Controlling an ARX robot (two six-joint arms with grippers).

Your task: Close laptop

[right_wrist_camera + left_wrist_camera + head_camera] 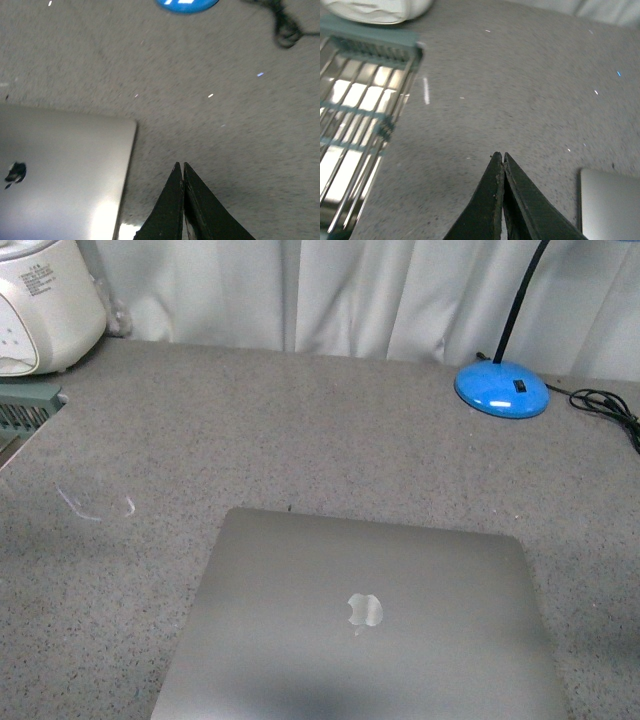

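We see the laptop (pixel 360 625) lying shut on the speckled grey tabletop (pixel 300 430), with both claws pressed together and empty.

Its grey lid faces up with the shiny apple logo (pixel 365 611) showing. It sits at the near middle of the tabletop and runs off the near edge of the front view. Our left claw (pixel 501 157) hovers over bare tabletop between a corner of the lid and a wire rack (pixel 355 125). Our right claw (pixel 180 166) hovers just beside the lid's right edge, touching nothing. A blue lamp base (pixel 501 389) and a black cable (pixel 610 410) sit far right, and a white appliance (pixel 40 300) stands far left.
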